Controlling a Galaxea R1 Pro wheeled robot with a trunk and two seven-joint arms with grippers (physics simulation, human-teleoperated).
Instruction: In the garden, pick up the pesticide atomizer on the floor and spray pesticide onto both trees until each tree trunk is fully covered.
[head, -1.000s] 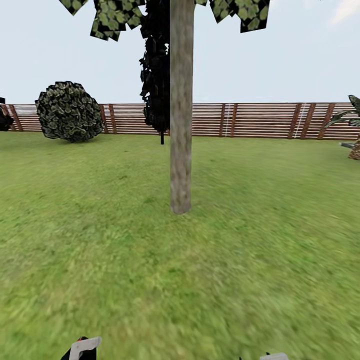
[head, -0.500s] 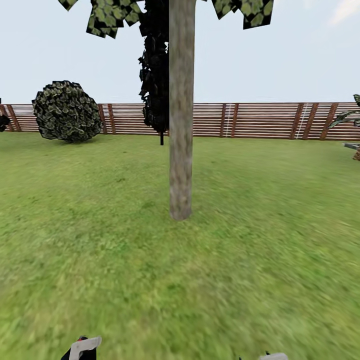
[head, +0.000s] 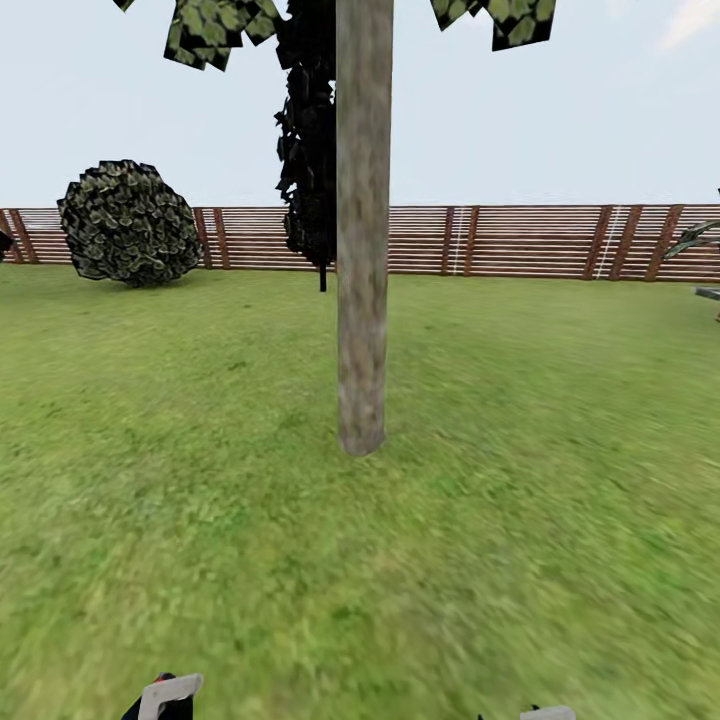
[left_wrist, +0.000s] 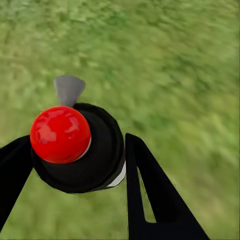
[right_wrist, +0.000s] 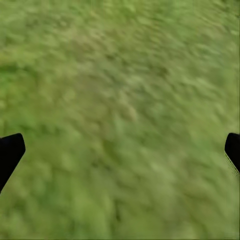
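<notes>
Left gripper (left_wrist: 75, 165): two black fingers clamped on one pesticide atomizer (left_wrist: 80, 150) (black round body, glossy red knob, grey nozzle). Right gripper (right_wrist: 120, 150): fingers spread wide, nothing between. One tree trunk (head: 362, 250), mottled grey-beige, upright straight ahead on blurry green floor (head: 200, 520). One round shrub (head: 128, 222); slatted brown fence (head: 520, 240) behind.

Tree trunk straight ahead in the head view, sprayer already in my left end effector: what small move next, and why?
Probably roll a little nearer, then raise the left end effector. It is shut on the atomizer, which hangs over grass, while the tree trunk stands bare across a stretch of lawn, with no white specks on it.
</notes>
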